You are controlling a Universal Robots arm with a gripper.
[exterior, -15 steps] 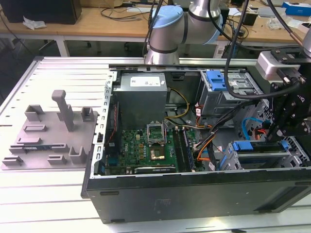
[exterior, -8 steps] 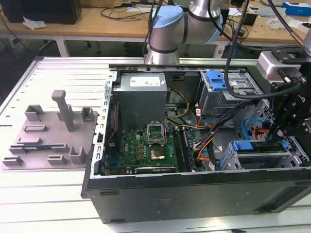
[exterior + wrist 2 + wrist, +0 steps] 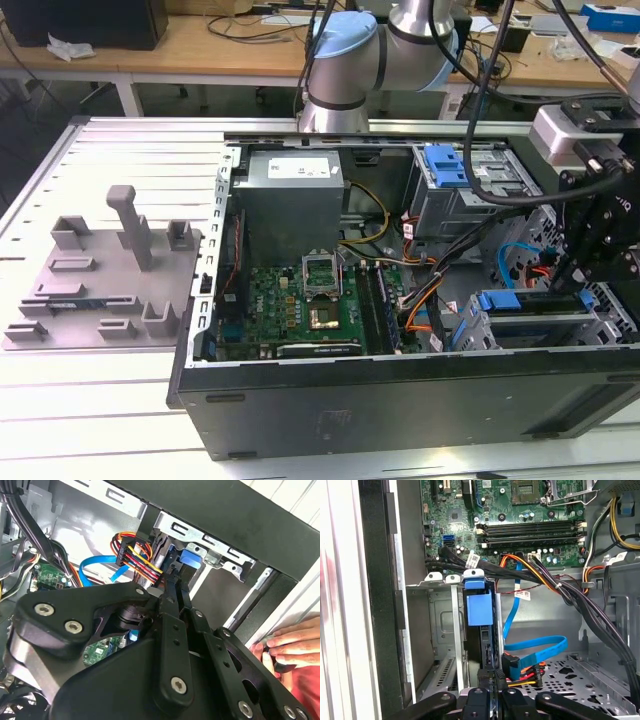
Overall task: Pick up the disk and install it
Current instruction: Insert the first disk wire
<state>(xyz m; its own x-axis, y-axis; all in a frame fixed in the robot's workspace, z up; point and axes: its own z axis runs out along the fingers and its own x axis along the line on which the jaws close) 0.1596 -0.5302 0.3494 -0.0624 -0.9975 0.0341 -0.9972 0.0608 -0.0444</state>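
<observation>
End effector [image 3: 490,692] beside the disk [image 3: 479,611], upright, light-blue bracket, in its bay.

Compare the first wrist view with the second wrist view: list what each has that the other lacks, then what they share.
First wrist view: the motherboard's memory slots and processor socket. Second wrist view: a person's hand at the outer edge of the case. Shared: the disk in its light-blue bracket, standing on edge in the drive cage, the flat blue cable, and the claw close to the disk.
</observation>
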